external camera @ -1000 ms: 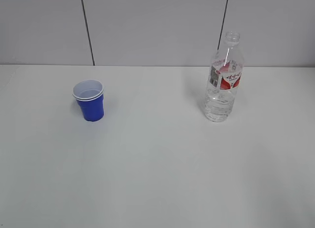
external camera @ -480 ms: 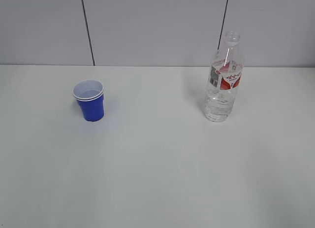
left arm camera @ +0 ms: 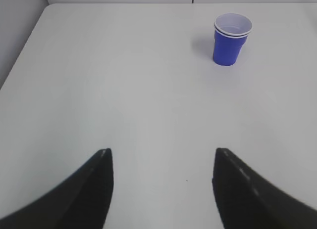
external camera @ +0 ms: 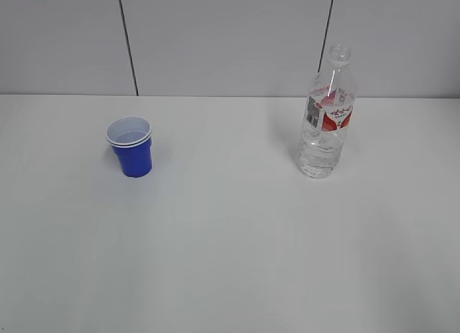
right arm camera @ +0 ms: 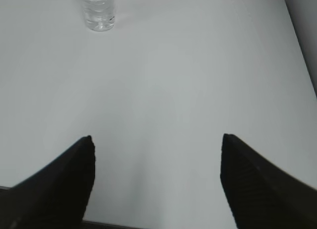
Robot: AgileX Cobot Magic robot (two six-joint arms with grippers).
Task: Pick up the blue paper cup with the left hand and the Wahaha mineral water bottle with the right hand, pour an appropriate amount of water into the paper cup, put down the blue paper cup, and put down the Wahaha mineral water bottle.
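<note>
Blue paper cup (external camera: 130, 147) upright on white table (external camera: 230, 261), Wahaha mineral water bottle (external camera: 327, 117) upright well to its right, left gripper (left arm camera: 161, 162) jaws apart, empty, well short of cup, right gripper (right arm camera: 156, 147) likewise spread, far from bottle

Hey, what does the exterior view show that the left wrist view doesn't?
The exterior view shows the Wahaha mineral water bottle, standing upright and uncapped on the right. Only the left wrist view shows the left claw, open and empty, well short of the cup. Both show the blue paper cup standing upright on the white table.
</note>
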